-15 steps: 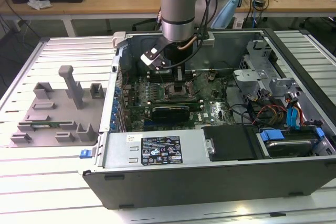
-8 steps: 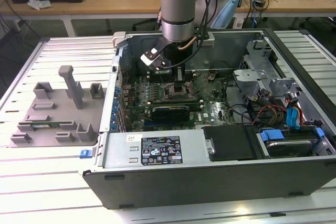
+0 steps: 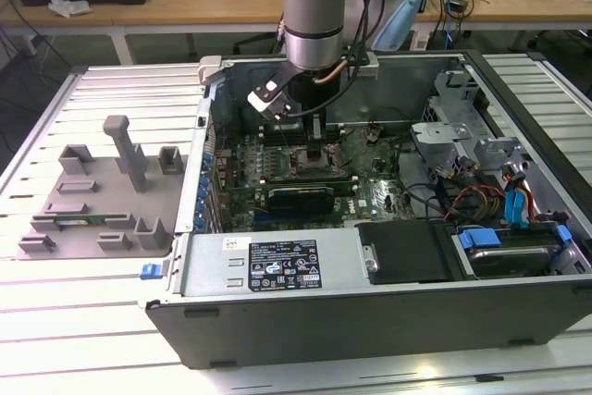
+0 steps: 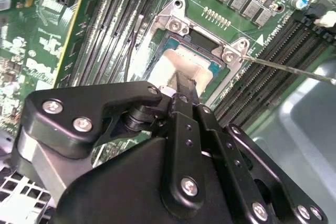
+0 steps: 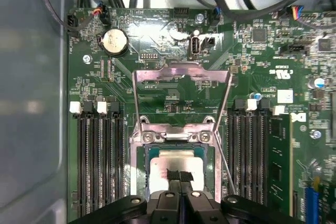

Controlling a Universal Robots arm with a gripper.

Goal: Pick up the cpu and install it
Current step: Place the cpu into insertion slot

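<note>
The cpu [image 5: 167, 162], a pale silver square, lies flat inside the motherboard socket [image 5: 142, 153]; it also shows in the second wrist view [image 4: 169, 67]. My gripper [image 5: 180, 176] stands straight above it with its two black fingers pressed together, tips on or just over the middle of the chip's top. I cannot tell whether they touch. Nothing is held between the fingers [image 4: 185, 83]. In the exterior view the gripper [image 3: 314, 150] reaches down into the open computer case over the board.
The socket's metal load plate [image 5: 181, 73] is swung open and its thin lever [image 4: 294, 69] sticks out sideways. Memory slots [image 5: 100, 161] flank the socket. Case walls [image 3: 277, 270], cables [image 3: 481, 196] and a drive bay [image 3: 504, 247] surround the board. A grey fixture tray [image 3: 92, 191] sits at the exterior view's left.
</note>
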